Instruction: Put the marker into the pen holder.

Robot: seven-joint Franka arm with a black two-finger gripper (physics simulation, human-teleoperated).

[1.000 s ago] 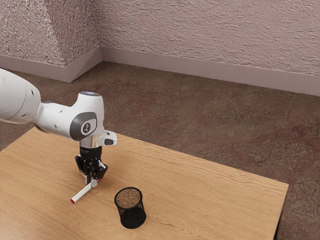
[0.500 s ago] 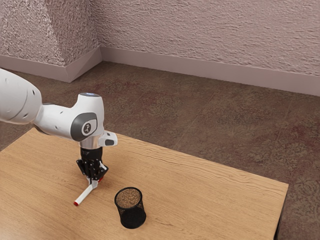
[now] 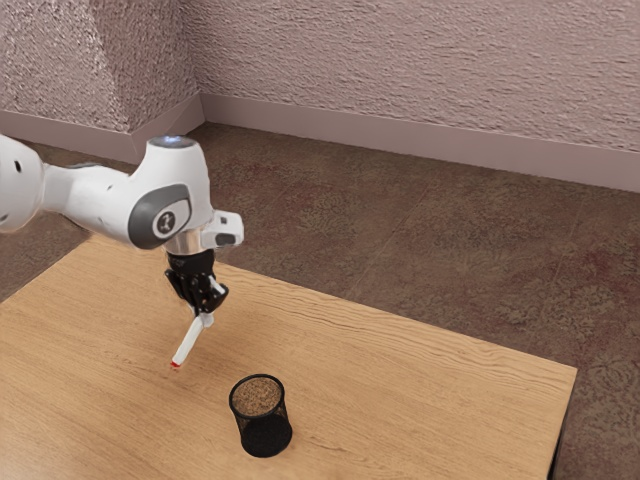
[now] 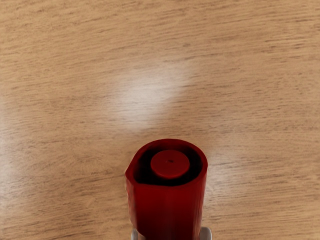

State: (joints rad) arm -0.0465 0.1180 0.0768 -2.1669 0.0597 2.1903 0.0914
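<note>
We have the marker gripped in our end effector, its slim white barrel slanting down to a red tip, raised off the worktop. In our wrist view its other end is a glossy red cap, hollow at the rim with a round red core inside. Our pen holder, a black mesh cup with a round open mouth, stands upright on the worktop, apart from the marker, toward the exterior view's right.
</note>
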